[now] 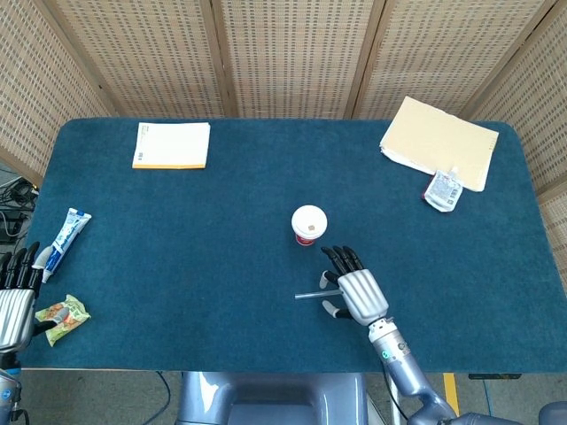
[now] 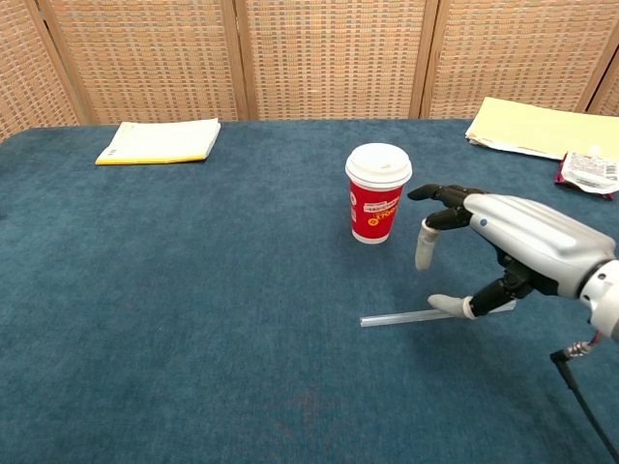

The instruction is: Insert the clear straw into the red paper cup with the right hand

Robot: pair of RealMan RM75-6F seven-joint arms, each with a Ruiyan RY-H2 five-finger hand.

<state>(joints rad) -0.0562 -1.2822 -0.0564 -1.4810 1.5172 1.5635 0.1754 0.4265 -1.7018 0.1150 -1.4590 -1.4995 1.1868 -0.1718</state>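
Note:
The red paper cup with a white lid stands upright near the table's middle. In front of it the clear straw lies flat on the blue cloth. My right hand hovers open over the straw's right half, fingers spread toward the cup, thumb close above the straw; whether it touches the straw I cannot tell. Part of the straw is hidden under the hand. My left hand hovers open at the table's front left corner, away from both.
A yellow-edged notepad lies at the back left. A beige folder and a small packet lie at the back right. A tube and a snack wrapper lie by my left hand.

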